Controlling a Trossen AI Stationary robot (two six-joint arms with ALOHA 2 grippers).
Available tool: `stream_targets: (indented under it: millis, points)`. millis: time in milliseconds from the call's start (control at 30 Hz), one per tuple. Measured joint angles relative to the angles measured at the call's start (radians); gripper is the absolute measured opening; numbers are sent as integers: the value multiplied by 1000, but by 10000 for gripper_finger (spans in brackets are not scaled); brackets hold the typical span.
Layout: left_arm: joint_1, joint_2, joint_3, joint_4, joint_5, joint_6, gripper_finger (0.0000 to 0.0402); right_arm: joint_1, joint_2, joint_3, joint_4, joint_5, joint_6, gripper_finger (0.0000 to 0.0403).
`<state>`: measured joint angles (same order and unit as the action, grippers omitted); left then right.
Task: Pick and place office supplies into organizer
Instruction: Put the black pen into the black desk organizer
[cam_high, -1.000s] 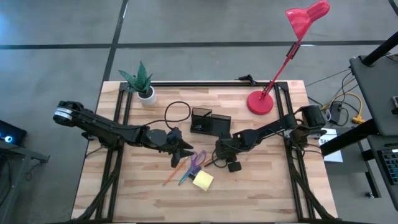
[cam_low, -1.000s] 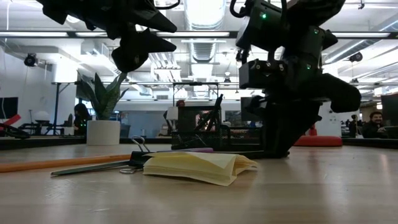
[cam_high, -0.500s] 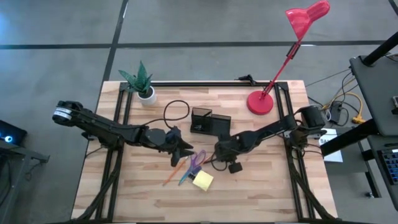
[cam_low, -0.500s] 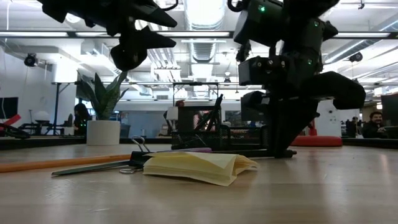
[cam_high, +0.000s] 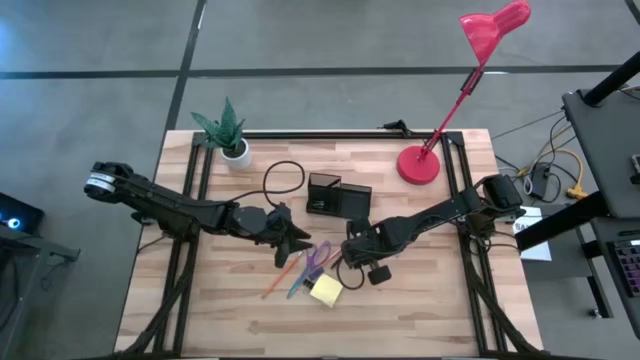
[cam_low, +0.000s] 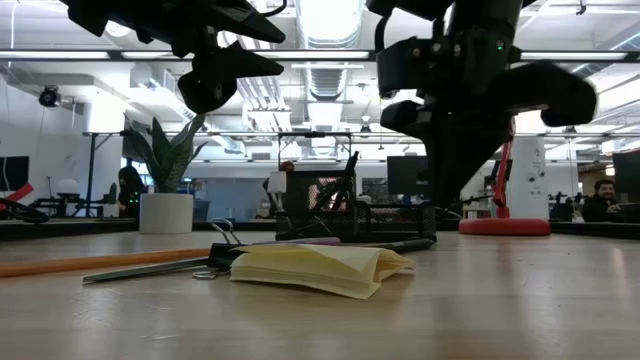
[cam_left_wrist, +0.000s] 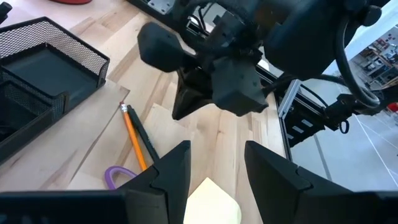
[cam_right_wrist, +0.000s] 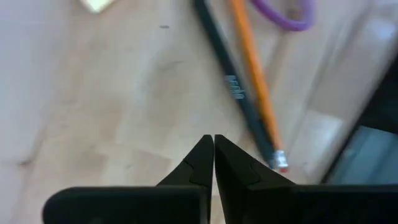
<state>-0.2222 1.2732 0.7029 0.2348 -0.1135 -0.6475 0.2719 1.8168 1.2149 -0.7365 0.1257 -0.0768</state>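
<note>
A dark pen and an orange pencil lie side by side on the wooden table, next to the purple scissors handle. The yellow sticky-note pad lies flat toward the near edge. The black mesh organizer stands behind them. My right gripper hangs shut above the bare wood just beside the pen, pointing steeply down, with nothing between its fingers. My left gripper stands open in the air over the supplies' left side, holding nothing.
A potted plant stands at the far left and a red lamp base at the far right. A black cable loop lies left of the organizer. A binder clip sits by the pad. Bare wood lies along the near edge.
My right gripper has risen off the table, where its fingertips stood a second ago, and has swung a little toward the near edge. The pen stays lying on the wood. My left arm has kept still.
</note>
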Motion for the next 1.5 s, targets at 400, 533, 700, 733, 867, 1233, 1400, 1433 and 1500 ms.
stream_targets:
  millis: [400, 533, 700, 733, 867, 1233, 1400, 1433, 1500]
  points:
    - [0, 0, 0, 0, 0, 5, 136, 3, 76, 4, 36, 48, -153, 63]
    - [-1, 0, 0, 0, 0, 1, 136, 3, 99, 5, 56, 70, -191, 107]
    - [-1, 0, 0, -4, 0, 0, 136, 2, 85, 7, 58, 77, -201, 136]
    - [-1, 0, 0, -6, -1, 0, 136, 1, 84, 10, 58, 76, -204, 137]
    - [-1, 0, 0, -5, -1, 0, 136, -15, 82, 33, 60, -27, -231, 129]
    - [0, 0, 0, -8, -27, 0, 136, -93, 177, 123, 48, -125, -290, 91]
    - [0, 0, 0, -8, -27, 0, 136, -94, 195, 136, 15, -127, -322, 96]
    - [0, 0, 0, -7, -29, 0, 136, -95, 195, 131, 15, -127, -326, 98]
    - [0, 0, 0, -8, -30, 0, 136, -101, 195, 116, 19, -130, -333, 102]
